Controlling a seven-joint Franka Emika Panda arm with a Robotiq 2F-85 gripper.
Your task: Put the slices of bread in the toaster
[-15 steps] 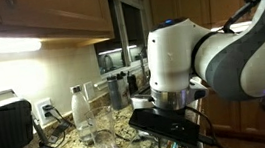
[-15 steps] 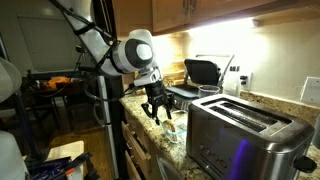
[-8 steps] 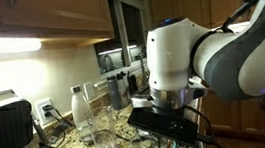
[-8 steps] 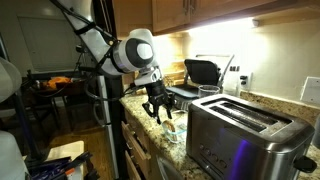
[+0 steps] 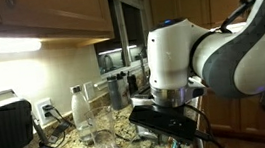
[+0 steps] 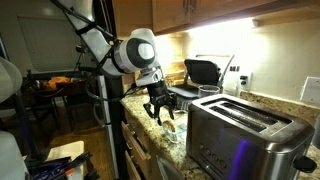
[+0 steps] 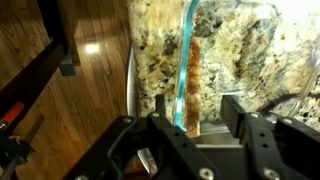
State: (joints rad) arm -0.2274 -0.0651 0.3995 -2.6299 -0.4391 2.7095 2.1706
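In the wrist view a slice of bread (image 7: 195, 80) stands on edge, a thin brown strip inside a clear glass dish (image 7: 240, 25) with a teal rim. My gripper (image 7: 197, 112) straddles the slice and is open: gaps show on both sides, and the slice sits nearer the left finger (image 7: 160, 108). In an exterior view the gripper (image 6: 160, 108) hangs low over the near end of the counter, a short way from the steel toaster (image 6: 240, 130), whose long top slots show nothing in them. The arm's black wrist (image 5: 171, 59) camera partly hides the slice in an exterior view.
A black contact grill (image 6: 205, 72) stands behind the toaster by the wall and shows again (image 5: 9, 138). A clear bottle (image 5: 80, 112) and a drinking glass (image 5: 103, 133) stand on the granite counter (image 7: 150, 50) beside the arm. Wooden floor (image 7: 70, 90) lies past the counter edge.
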